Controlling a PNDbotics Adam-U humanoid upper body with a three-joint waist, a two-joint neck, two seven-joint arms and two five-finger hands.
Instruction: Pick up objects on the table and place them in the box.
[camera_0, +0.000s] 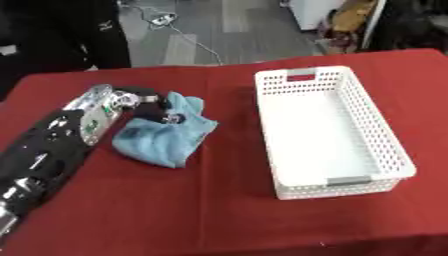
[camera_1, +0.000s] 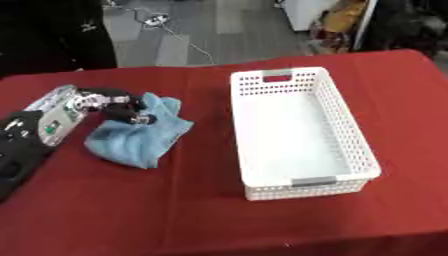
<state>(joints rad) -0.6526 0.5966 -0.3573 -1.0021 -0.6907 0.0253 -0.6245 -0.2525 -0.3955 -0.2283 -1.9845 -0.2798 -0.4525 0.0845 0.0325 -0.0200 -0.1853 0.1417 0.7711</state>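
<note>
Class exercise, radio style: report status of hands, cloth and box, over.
Left hand open just over blue cloth, cloth on the table. Right hand out of view. White box empty, right of the cloth. Nothing between them.

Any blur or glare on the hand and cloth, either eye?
Left eye view: soft overall, left hand over the blue cloth smeared, fingertips hard to separate. Right eye view: same softness, no glare; white basket evenly lit, faint shadow beside it on the red table.
</note>
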